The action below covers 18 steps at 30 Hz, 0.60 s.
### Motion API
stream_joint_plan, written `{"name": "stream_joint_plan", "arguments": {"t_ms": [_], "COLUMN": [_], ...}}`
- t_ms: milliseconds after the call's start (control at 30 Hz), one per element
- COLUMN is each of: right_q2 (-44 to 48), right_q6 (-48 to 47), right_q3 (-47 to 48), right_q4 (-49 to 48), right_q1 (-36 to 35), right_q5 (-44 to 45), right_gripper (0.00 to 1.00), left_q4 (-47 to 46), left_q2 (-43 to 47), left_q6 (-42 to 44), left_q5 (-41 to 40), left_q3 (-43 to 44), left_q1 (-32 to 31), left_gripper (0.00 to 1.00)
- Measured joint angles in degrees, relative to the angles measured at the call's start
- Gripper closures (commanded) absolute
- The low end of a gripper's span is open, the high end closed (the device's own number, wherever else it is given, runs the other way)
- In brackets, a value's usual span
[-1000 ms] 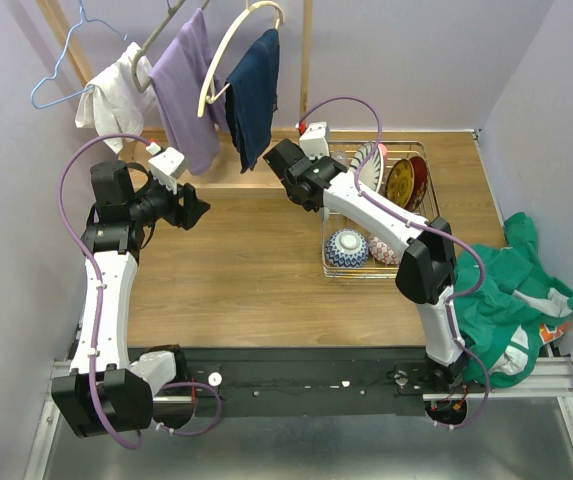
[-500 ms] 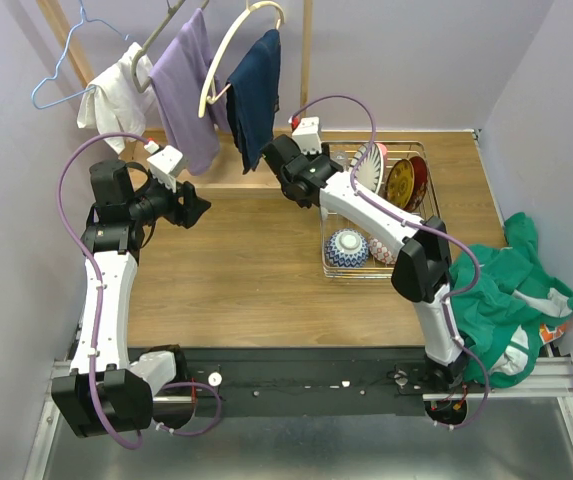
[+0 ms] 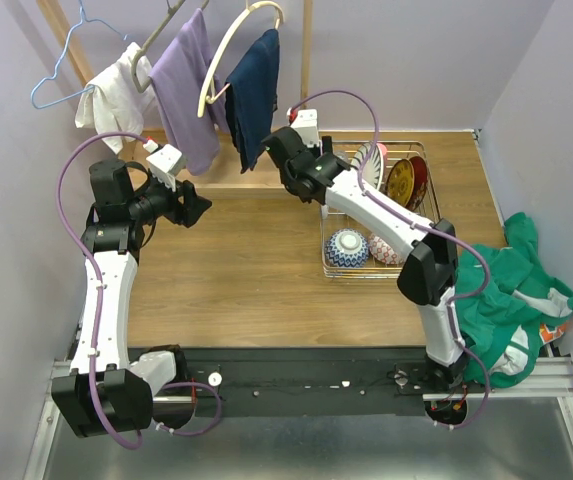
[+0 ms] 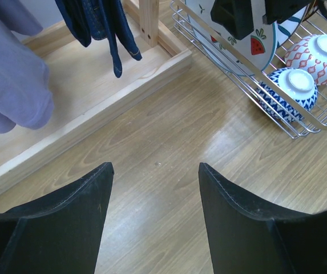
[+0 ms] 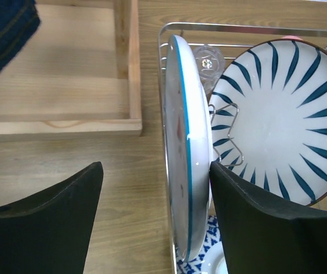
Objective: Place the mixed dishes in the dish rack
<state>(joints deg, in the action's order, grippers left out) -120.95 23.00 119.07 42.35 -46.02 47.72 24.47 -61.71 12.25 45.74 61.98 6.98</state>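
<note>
The right gripper (image 5: pixel 154 165) is spread wide and grips nothing. The teal-rimmed plate (image 5: pixel 189 142) stands on edge between its fingers, close against the right-hand finger and well clear of the left-hand one. Whether that near finger touches it cannot be told. The plate stays upright without any squeeze, so I judge that the dish rack (image 5: pixel 237 25) is carrying it, with the rack's end wall on one side and a wire divider (image 5: pixel 237 117) on the other. Just beyond the right-hand finger, the striped plate (image 5: pixel 277 114) leans face-on in the next slot, tilted back as plates sit to drain. Below the fingertips, at the rack's near end, the blue-white bowl (image 4: pixel 291 85) and the red-pink bowl (image 4: pixel 317 51) sit touching, and they seem to be foot-ring up. The left gripper (image 4: pixel 154 165) is less widely open and empty over the bare table (image 4: pixel 163 131). The rack is ahead of it and to its right, well apart, a parked pose that keeps it out of the other arm's way. That makes at least three plates, two bowls and one rack. A sliver of pink past the striped plate's far rim may be the cup, but too little shows to be sure. To the left of the right gripper lies the wooden tray (image 5: pixel 60 125), outside the rack and holding no dishes.
</note>
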Motion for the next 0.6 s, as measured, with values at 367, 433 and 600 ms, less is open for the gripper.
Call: {"name": "stream_joint_plan", "arguments": {"t_ms": [367, 433, 600], "right_q2": [4.63, 4.96, 5.68], "right_q6": [-0.59, -0.61, -2.03], "right_q3": [-0.13, -0.13, -0.15], "right_q4": [-1.36, -1.40, -1.81], "right_q1": [-1.88, -2.05, -2.51], "right_q5": [-3.85, -3.93, -4.24], "right_gripper": [0.14, 0.13, 0.00], "left_q4": [0.00, 0.02, 0.07], "left_q2": [0.07, 0.22, 0.76], "left_q6": [-0.35, -0.35, -0.33], "left_q5": [0.04, 0.04, 0.02], "left_q3": [0.00, 0.00, 0.04], "left_q1": [0.00, 0.00, 0.00], "left_gripper": [0.30, 0.30, 0.25]}}
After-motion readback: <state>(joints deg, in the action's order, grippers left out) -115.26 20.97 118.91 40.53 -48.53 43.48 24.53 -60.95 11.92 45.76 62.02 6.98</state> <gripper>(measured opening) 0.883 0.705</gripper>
